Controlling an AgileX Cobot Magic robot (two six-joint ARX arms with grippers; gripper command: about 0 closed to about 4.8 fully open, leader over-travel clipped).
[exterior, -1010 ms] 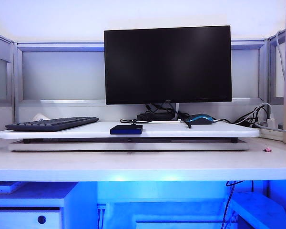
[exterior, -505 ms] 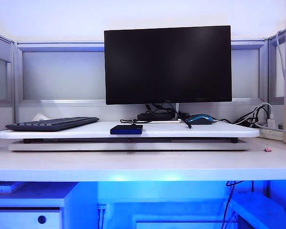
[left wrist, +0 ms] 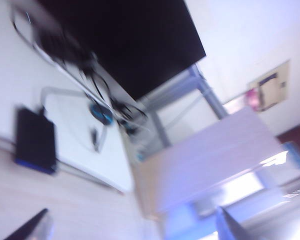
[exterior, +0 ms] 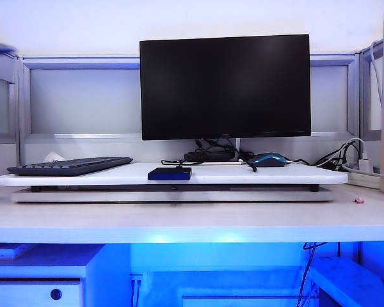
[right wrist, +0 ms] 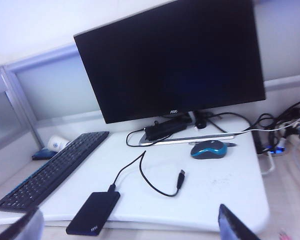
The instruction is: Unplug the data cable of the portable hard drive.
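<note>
The portable hard drive is a flat dark box lying at the front edge of the white raised board; it also shows as the drive and, blurred, as the drive. The thin black data cable is plugged into the drive's far end and loops over the board to a loose plug. My right gripper hangs open in front of the board, short of the drive, nothing between its fingers. My left gripper is open too, above the desk and off to the drive's side.
A black monitor stands on the back of the board, a keyboard lies on its left, a blue-and-black mouse on its right. Tangled cords and a power strip sit at the far right. A paper cup stands behind the keyboard.
Nothing on the desk has moved. A dark blurred shape has come into the exterior view's upper left edge.
</note>
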